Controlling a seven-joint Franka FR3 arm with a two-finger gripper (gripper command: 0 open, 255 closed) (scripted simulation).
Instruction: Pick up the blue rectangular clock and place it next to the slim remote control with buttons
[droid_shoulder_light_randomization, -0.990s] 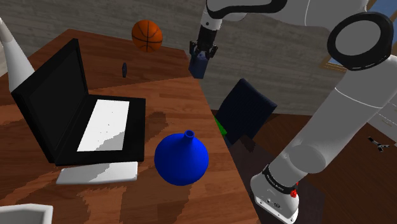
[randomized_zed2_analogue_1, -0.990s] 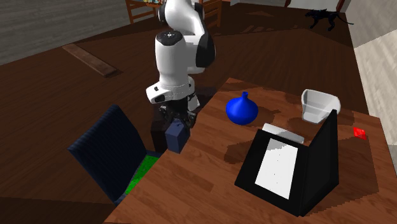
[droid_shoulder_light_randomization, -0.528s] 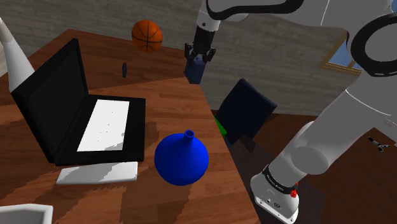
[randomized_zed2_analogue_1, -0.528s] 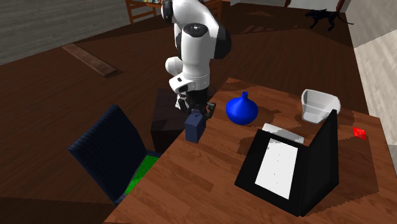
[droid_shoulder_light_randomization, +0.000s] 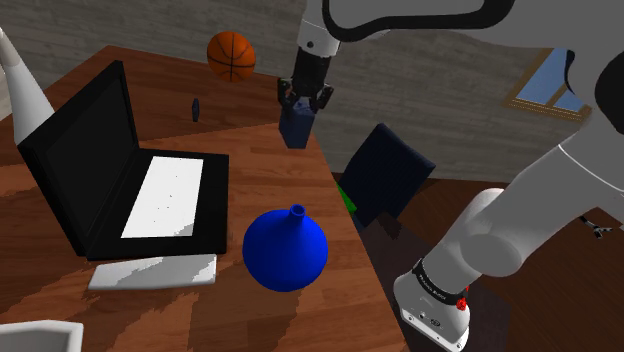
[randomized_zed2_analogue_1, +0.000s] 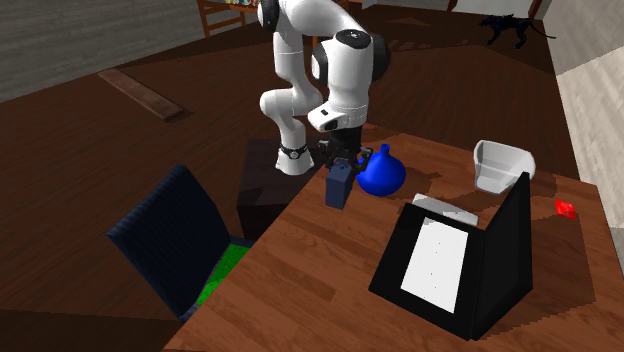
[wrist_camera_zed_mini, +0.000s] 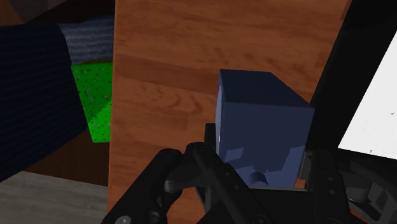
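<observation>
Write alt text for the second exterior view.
A black gripper holds a dark blue clock above the wooden table, near its edge. On the table stand a round blue vase, an open black laptop and a white tub.

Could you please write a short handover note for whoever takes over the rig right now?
Hand: shut on the blue clock, held over the table edge beside the blue vase.
Remote: probably the flat white bar in front of the laptop; no buttons can be made out, so confirm.
Done: clock picked up.
Left: carry it past the vase, set it down next to the remote, release.
</observation>
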